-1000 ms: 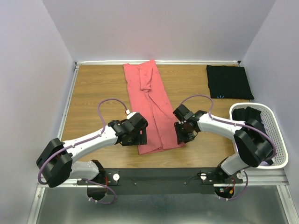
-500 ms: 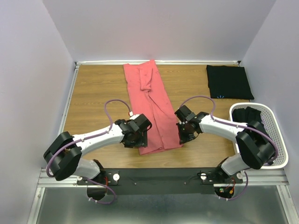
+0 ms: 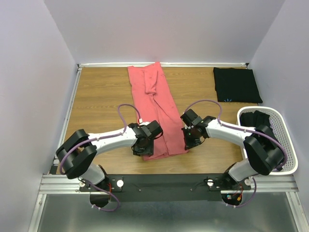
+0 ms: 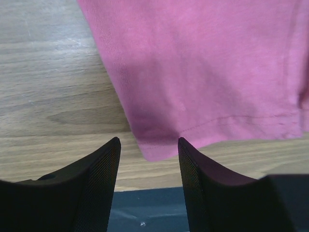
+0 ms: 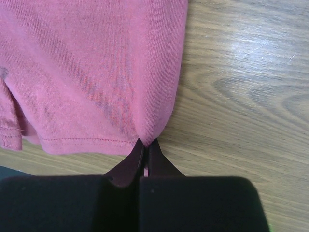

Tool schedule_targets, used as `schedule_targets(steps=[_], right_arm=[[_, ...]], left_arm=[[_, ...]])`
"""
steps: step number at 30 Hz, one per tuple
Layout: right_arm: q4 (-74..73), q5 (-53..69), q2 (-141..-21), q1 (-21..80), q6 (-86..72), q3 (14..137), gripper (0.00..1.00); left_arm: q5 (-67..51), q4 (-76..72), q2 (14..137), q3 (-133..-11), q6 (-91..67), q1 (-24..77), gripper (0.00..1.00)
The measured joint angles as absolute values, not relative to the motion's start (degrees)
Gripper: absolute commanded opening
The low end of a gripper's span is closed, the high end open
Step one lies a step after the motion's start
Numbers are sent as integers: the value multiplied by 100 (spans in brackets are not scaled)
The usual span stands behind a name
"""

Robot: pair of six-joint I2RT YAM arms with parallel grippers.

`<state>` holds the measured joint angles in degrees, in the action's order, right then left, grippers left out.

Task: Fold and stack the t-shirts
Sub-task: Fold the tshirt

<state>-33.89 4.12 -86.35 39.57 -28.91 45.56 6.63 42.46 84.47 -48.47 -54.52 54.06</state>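
Tightly pinched — pink tee, right fingers

Coral-pink t-shirt lies in long strip; black t-shirt folded far-right.

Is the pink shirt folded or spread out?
Partly folded: the pink shirt lies on the table as one long narrow strip, not yet doubled over end to end.
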Motion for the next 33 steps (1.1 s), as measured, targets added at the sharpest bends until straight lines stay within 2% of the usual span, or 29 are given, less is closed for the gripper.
schedule_targets(steps=[6, 9, 10, 13, 15, 23, 33], right_arm=[[-3389, 440, -8632, 3957, -2888, 4556, 1], [-3389, 445, -8630, 3957, -2888, 4556, 1], [-3389, 447, -8628, 3957, -2888, 4556, 1], [-3389, 460, -8626, 3957, -2888, 4556, 1], [-3389, 480, -8626, 3957, -2886, 4556, 1], [-3400, 598, -8615, 3957, -2838, 4558, 1], [-4180, 1063, -8077, 3977, -2805, 4558, 1]], left_arm=[[650, 4294, 8770, -4875, -5448, 5430, 57], [622, 4303, 8836, -4928, -5424, 5439, 49], [596, 4296, 8862, -4947, -5417, 5443, 38], [513, 4250, 8949, -5024, -5402, 5465, 26], [491, 4211, 8971, -5048, -5393, 5496, 0], [447, 4160, 8912, -5002, -5334, 5524, 0], [-10, 4401, 7863, -4464, -5321, 5933, 0]])
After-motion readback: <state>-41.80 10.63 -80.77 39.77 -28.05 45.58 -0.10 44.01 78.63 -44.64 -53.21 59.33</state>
